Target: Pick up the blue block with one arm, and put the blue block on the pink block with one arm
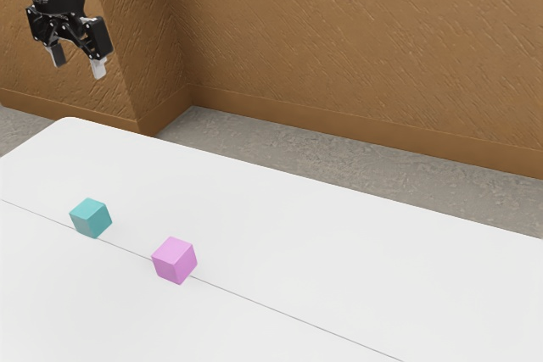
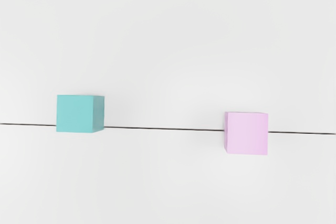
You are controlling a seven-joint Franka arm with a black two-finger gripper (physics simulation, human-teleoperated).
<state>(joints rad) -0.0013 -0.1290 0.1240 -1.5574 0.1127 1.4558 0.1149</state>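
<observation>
1. My tool [image 1: 78, 62] hung high above the surface [image 1: 339, 252], fingers spread and empty.
2. The blue block [image 1: 91, 217] sat on the surface, near the pink block [image 1: 175, 259] but apart from it.
3. As I judged it, the pick-up had not begun; next I needed to descend and straddle the blue block squarely.

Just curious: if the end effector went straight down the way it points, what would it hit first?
The open end effector hangs high, pointing down. It would probably meet the bare white table between the blue block and pink block, though depth is hard to judge.
</observation>
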